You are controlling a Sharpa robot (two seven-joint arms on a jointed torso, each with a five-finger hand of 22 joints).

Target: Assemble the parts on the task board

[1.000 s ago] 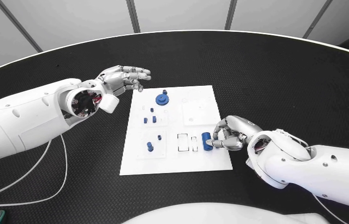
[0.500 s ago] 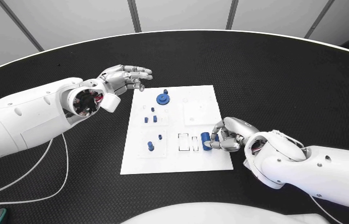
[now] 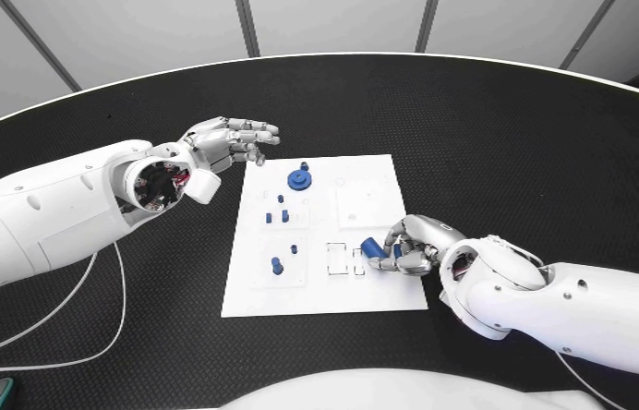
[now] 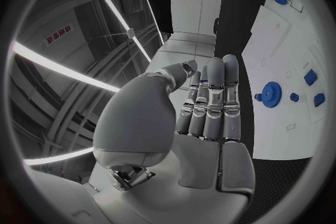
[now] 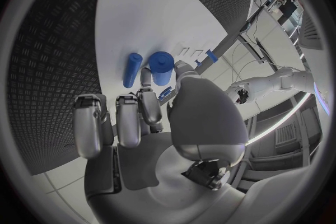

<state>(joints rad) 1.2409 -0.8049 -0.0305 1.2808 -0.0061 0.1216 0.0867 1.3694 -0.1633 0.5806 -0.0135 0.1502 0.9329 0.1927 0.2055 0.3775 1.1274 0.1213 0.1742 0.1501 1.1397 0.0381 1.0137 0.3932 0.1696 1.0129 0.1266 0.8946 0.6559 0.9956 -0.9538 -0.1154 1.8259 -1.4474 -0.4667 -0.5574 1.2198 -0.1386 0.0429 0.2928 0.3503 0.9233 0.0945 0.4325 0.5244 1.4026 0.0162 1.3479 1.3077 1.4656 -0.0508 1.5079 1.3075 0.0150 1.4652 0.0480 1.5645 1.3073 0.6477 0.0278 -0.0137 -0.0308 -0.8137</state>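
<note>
The white task board (image 3: 359, 290) lies in the middle of the black table. Near its right edge my right hand (image 3: 415, 247) pinches a blue cylinder (image 3: 377, 254) (image 5: 162, 67) low over the board, beside the rectangular slots (image 3: 337, 259). A slimmer blue piece (image 5: 131, 69) lies on the board next to it. A blue gear (image 3: 298, 181) (image 4: 268, 91) stands at the board's far end, with small blue pegs (image 3: 276, 216) and one more peg (image 3: 276, 265) on the left half. My left hand (image 3: 235, 141) (image 4: 210, 95) hovers off the board's far left corner, holding nothing.
A white cable (image 3: 80, 336) runs over the table at the near left. The table's pale curved rim (image 3: 319, 57) bounds the far side. Black tabletop surrounds the board on all sides.
My right hand has shifted slightly left with the blue cylinder, bringing it closer to the slots. The left hand has stayed in place.
</note>
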